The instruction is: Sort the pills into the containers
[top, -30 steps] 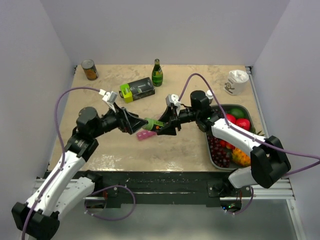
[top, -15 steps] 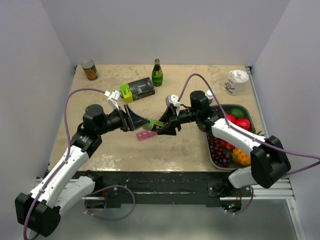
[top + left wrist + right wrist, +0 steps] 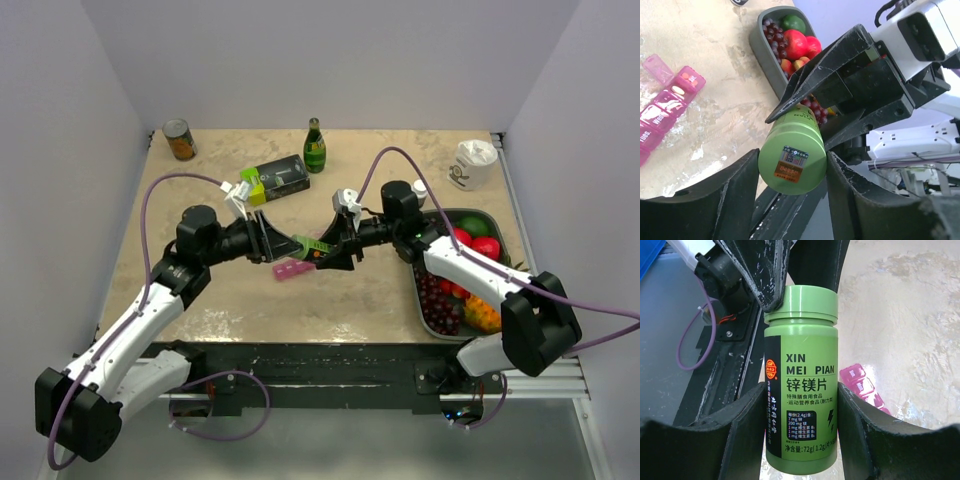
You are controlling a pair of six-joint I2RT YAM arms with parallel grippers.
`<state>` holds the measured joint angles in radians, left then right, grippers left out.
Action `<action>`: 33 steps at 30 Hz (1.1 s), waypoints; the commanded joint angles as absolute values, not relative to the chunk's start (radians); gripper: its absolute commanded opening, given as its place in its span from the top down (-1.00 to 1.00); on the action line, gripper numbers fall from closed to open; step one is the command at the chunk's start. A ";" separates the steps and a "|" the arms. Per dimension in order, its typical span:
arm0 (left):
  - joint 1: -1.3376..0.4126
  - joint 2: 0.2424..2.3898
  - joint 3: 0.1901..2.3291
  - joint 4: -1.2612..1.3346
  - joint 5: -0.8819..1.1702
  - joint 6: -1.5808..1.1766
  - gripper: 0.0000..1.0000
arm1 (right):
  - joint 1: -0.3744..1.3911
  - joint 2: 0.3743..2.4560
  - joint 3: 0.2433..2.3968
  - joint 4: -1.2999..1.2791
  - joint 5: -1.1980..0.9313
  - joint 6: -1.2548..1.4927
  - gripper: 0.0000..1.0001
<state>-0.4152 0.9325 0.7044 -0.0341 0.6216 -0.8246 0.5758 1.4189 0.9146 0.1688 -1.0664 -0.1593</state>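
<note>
A green pill bottle hangs level above the table's middle. My right gripper is shut on its labelled body. My left gripper comes from the left, and both its fingers press the sides of the bottle's green cap. Just below, the pink strip of containers lies on the table. In the left wrist view the containers show one open lid, with a small pill in each of two compartments. The pills inside the bottle are hidden.
A grey fruit tray with grapes and red fruit lies under the right arm. A black-and-lime box, a green glass bottle, a tin can and a white cup stand along the back.
My left arm has reached right to the bottle, and its jaws have closed from wide open onto the cap. The right arm and the bottle have stayed in place.
</note>
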 commanded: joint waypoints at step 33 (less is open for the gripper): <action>-0.431 0.670 0.712 -0.083 0.548 -0.590 -0.99 | 0.603 1.443 0.927 0.374 -1.132 0.029 1.00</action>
